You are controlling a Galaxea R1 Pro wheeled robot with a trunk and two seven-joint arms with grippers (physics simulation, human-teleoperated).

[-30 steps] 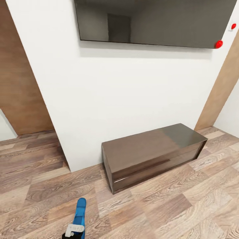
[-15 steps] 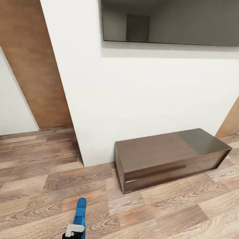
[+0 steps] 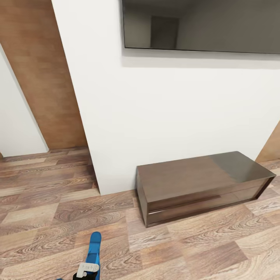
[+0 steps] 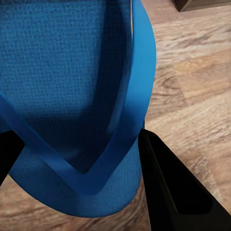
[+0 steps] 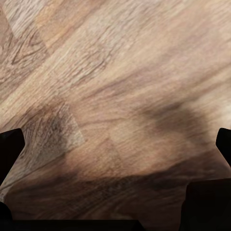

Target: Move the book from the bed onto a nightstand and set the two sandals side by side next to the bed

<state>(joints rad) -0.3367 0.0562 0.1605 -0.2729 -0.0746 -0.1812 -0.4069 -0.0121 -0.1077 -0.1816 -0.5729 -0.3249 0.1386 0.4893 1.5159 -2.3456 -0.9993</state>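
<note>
From the head camera I see a white wall panel (image 3: 175, 116) with a dark glossy wall-mounted screen (image 3: 202, 25) across its top. Below it, on the brown wood-plank floor (image 3: 46, 217), sits a low dark brown wooden cabinet with a glossy top (image 3: 202, 182), its back against the wall. To the left of the white panel there is a brown wood-veneer wall section (image 3: 42, 74).

At the bottom edge of the head view, left of centre, a bright blue flat flip-flop sandal (image 3: 93, 252) sticks up, held in my left gripper (image 3: 87, 269), whose pale body shows just below it. The sandal is well apart from the cabinet, in front of it and to the left.

My left wrist camera shows the same sandal (image 4: 72, 96) close up: its textured blue sole and the thin blue straps meeting in a V. The black fingers (image 4: 173, 187) sit on either side of the sole, pinching it, with floor planks behind.

My right gripper (image 5: 115, 159) hangs over bare floor, its dark fingertips (image 5: 9, 149) spread wide with nothing between them.
</note>
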